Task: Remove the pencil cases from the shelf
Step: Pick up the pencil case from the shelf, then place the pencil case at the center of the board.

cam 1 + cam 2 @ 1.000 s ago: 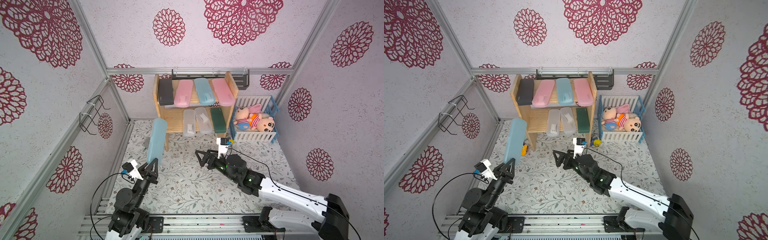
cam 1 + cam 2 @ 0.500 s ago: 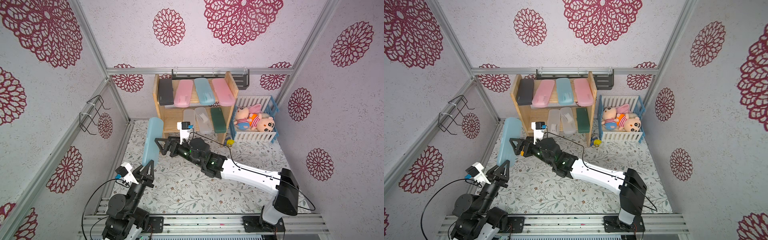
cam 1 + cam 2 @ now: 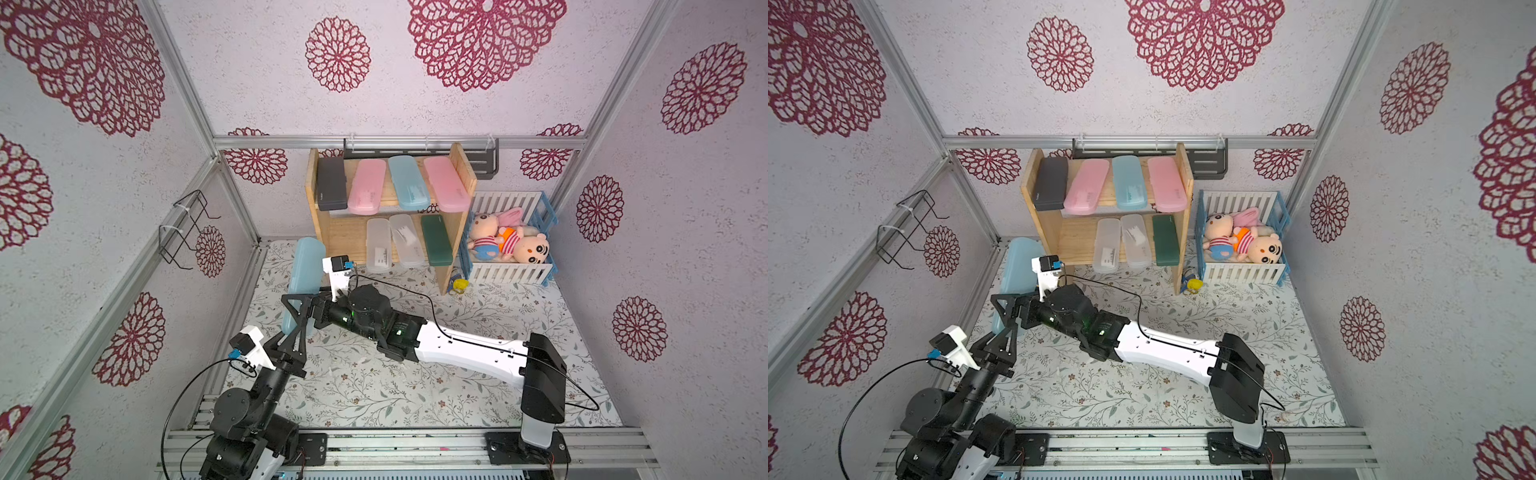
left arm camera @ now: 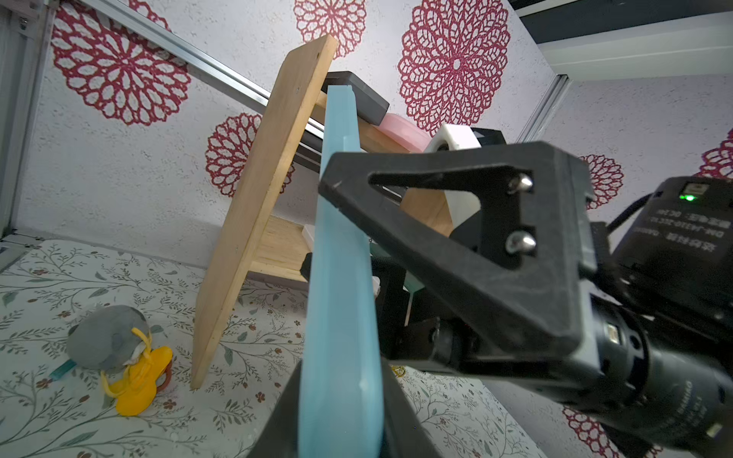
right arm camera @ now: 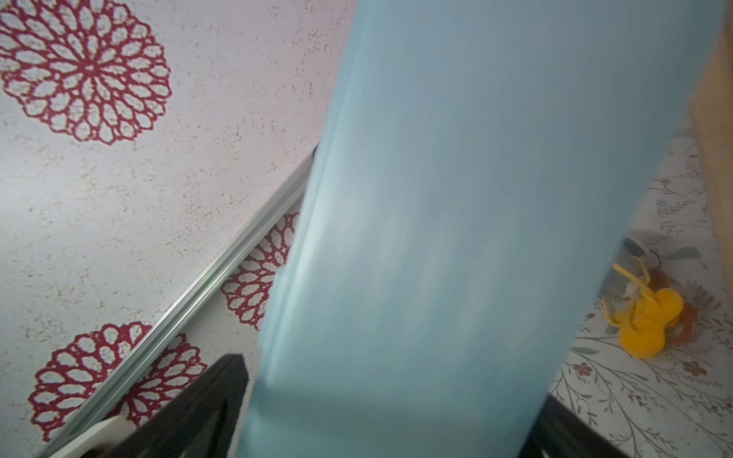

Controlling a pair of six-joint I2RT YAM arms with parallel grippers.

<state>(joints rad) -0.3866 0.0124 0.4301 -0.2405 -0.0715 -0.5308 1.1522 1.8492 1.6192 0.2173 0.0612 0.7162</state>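
Above the left side of the floral desk [image 3: 498,324], we see a light blue pencil case [image 3: 306,266] held upright, off the shelf [image 3: 457,232] and near its left side panel. Our left fingers [image 3: 297,338] are clamped tight on the lower end of it; from the left wrist camera we see the light blue pencil case [image 4: 341,277] edge-on, rising out from between them. Just above that grip, our right fingers [image 3: 296,298] stand spread as wide as they go, one at either long edge of the same case, holding nothing; we cannot tell whether either one touches the plastic. From the right wrist camera its broad blue face fills the gap between the two.

We count seven more cases lying on the shelf. On the top board, left to right: a black case [image 3: 331,185], a pink case [image 3: 366,189], a pale blue case [image 3: 408,183] and a second pink case [image 3: 446,183]. On the lower board a frosted clear case [image 3: 378,245] and a second clear case [image 3: 407,241] lie side by side, with a dark green case [image 3: 435,241] next to the right side panel.

Right of the shelf stands a white-and-blue crib [image 3: 507,272] with plush dolls [image 3: 532,251] inside, and a small yellow toy [image 3: 459,284] lies on the desk between the two.
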